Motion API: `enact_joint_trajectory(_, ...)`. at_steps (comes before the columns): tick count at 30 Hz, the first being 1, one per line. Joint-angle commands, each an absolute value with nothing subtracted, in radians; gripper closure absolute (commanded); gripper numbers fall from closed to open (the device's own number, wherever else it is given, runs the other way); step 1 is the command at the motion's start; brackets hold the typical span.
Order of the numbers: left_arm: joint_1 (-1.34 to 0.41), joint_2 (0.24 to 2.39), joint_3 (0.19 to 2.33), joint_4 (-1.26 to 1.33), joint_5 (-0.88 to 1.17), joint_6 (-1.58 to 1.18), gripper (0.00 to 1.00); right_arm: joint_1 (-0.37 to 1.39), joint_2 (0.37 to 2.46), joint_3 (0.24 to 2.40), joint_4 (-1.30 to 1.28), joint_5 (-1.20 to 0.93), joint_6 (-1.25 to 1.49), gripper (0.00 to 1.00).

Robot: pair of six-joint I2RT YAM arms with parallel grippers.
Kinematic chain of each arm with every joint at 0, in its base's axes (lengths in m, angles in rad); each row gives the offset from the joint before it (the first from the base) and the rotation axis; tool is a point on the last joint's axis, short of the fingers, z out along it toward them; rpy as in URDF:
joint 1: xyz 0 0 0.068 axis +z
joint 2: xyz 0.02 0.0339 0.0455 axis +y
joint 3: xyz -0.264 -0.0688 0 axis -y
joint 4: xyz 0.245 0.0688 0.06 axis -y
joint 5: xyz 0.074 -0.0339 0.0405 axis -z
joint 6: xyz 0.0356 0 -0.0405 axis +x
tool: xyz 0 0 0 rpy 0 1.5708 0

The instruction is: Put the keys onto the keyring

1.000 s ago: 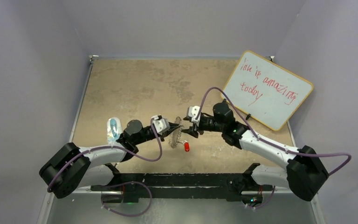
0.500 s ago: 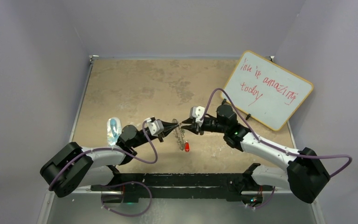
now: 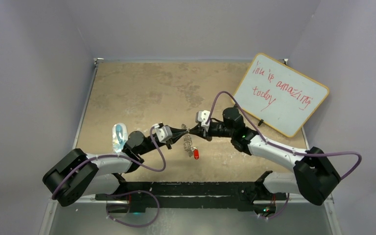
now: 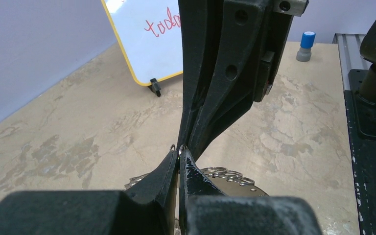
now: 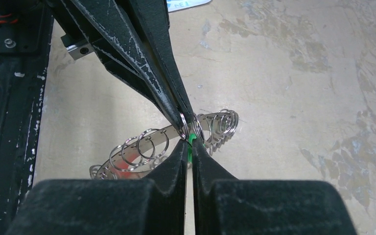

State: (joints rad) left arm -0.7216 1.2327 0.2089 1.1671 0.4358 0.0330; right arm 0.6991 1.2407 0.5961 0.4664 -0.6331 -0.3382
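- Your right gripper (image 5: 190, 143) sits at the bottom centre of its wrist view. Its jaws are drawn almost together, with a sliver of green showing behind the tips.
- I take that sliver for the green key (image 5: 190, 139). Only the head shows, so you can't tell which way its blade points.
- Just above those tips, the left gripper (image 5: 183, 116) slants in from the upper left of that frame, shut tight. A small loop on the keyring (image 5: 169, 137) is caught at its point.
- So it's tip to tip: the right jaws lie just below the pinched loop, touching or all but touching. I can't say which.
- The ring's band runs from the lower left of the right wrist frame up to the meeting point. It then fans out a little to the right in a bunch of loops.
- From above, the ring hangs edge-on below the two tips, at centre frame and trailing toward the lower edge.
- The red key (image 3: 196, 154) shows just below the ring's low end. You can't tell whether it hangs from the ring or rests on the table (image 3: 142, 88).
- Neither arm is nearer, since both are already at the spot. My read is that the move turns on that tiny offset, with the right tips needing to close on the loop the left tips hold.
- The risk, as I judge it, is that the two pairs of tips crowd each other and hide the loop's opening from you.
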Motion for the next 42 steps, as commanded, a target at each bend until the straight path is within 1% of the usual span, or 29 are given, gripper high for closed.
enact_joint_trajectory(1,-0.726,1.241,0.215,1.256,0.458,0.009,1.00,0.695,1.263,0.643,0.477,-0.687,-0.345,0.98)
enact_joint_trajectory(3,-0.727,1.242,0.213,1.257,0.459,0.011,1.00,0.695,1.280,0.650,0.465,-0.692,-0.348,1.00)
enact_joint_trajectory(10,-0.726,1.241,0.200,1.272,0.462,0.015,1.00,0.695,1.319,0.669,0.422,-0.677,-0.367,1.00)
enact_joint_trajectory(11,-0.726,1.241,0.197,1.277,0.462,0.015,1.00,0.696,1.319,0.670,0.423,-0.677,-0.367,0.99)
enact_joint_trajectory(14,-0.727,1.242,0.195,1.273,0.461,0.018,1.00,0.695,1.310,0.659,0.443,-0.683,-0.367,0.89)
enact_joint_trajectory(16,-0.726,1.243,0.195,1.268,0.462,0.021,1.00,0.695,1.299,0.647,0.465,-0.678,-0.357,0.80)
enact_joint_trajectory(19,-0.726,1.241,0.195,1.256,0.465,0.026,1.00,0.695,1.285,0.637,0.483,-0.678,-0.350,0.73)
enact_joint_trajectory(23,-0.726,1.238,0.196,1.237,0.465,0.036,1.00,0.695,1.263,0.631,0.490,-0.688,-0.354,0.70)
enact_joint_trajectory(26,-0.726,1.238,0.196,1.227,0.477,0.051,1.00,0.695,1.245,0.627,0.482,-0.701,-0.368,0.70)
enact_joint_trajectory(28,-0.726,1.238,0.198,1.226,0.485,0.056,1.00,0.695,1.236,0.625,0.469,-0.707,-0.383,0.71)
enact_joint_trajectory(33,-0.726,1.241,0.202,1.233,0.501,0.058,1.00,0.695,1.247,0.635,0.447,-0.739,-0.404,0.80)
enact_joint_trajectory(39,-0.726,1.246,0.202,1.237,0.517,0.054,1.00,0.695,1.285,0.669,0.431,-0.766,-0.407,0.98)
enact_joint_trajectory(40,-0.726,1.244,0.202,1.236,0.519,0.055,1.00,0.695,1.289,0.674,0.427,-0.767,-0.407,1.00)
enact_joint_trajectory(42,-0.726,1.239,0.202,1.224,0.521,0.061,1.00,0.695,1.295,0.687,0.410,-0.760,-0.410,1.00)
